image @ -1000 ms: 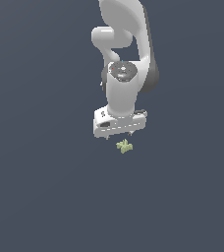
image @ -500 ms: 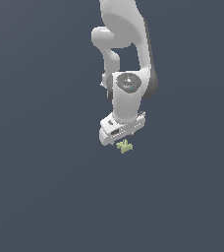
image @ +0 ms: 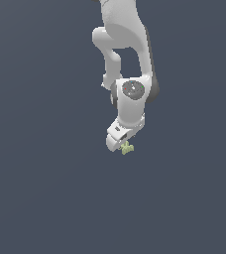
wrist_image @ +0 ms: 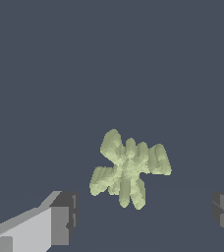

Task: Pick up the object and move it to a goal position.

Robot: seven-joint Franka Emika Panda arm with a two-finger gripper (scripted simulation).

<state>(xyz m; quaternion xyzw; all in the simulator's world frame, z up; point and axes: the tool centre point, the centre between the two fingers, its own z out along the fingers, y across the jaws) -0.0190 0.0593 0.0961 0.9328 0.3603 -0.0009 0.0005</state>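
Jaws apart, one finger (wrist_image: 60, 216) at eight o'clock and the other at four o'clock of the object (wrist_image: 128, 167) on the worktop (image: 45, 198); I'd centre, descend fully, then close across its lobed middle.

No readable text anywhere here, in either view. No labels, brand marks, numbers or signs that I can make out.
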